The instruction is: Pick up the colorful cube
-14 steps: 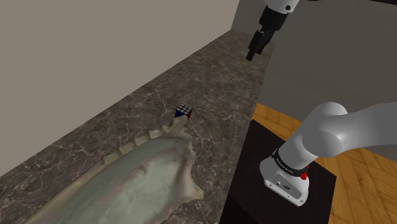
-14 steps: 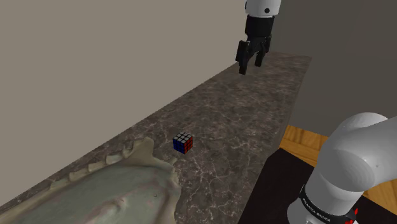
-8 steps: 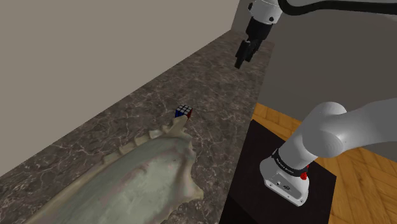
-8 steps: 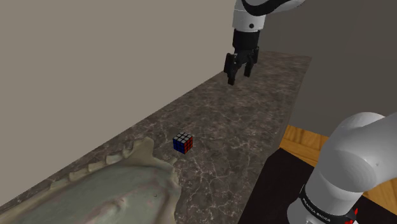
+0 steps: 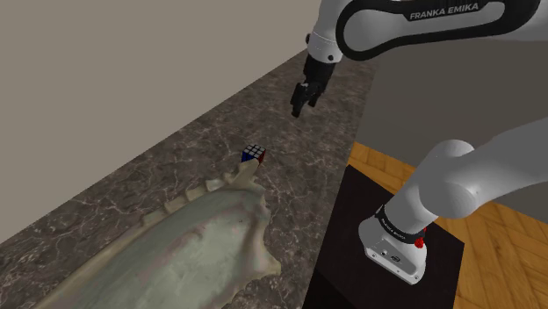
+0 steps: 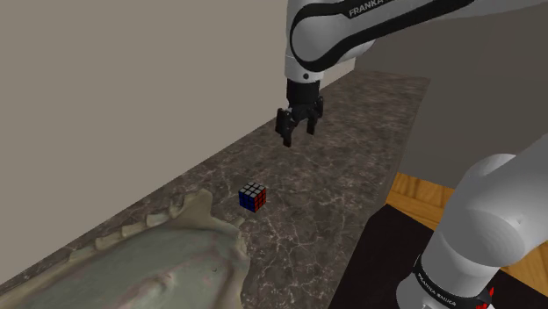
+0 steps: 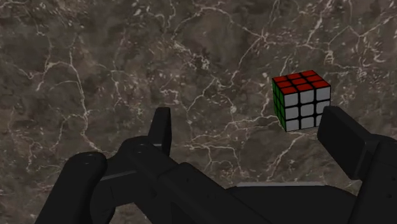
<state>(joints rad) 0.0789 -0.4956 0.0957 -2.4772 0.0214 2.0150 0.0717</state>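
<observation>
— Where's the Rubik's cube [image 5: 254, 154] [image 6: 253, 197] [image 7: 301, 100]?
— It sits on the dark marble counter [image 5: 158, 189] [image 6: 338, 171] [image 7: 95, 57], about midway between its back edge and front edge, just beside the pale shell's [image 5: 193, 250] [image 6: 167, 263] tip.
— And the gripper [image 5: 299, 107] [image 6: 297, 136] [image 7: 248, 118]?
— I have it hovering above the counter, well apart from the cube, jaws spread wide, clasping nothing.

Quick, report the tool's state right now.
The tool: open, holding nothing; the colorful cube lies apart from it.
</observation>
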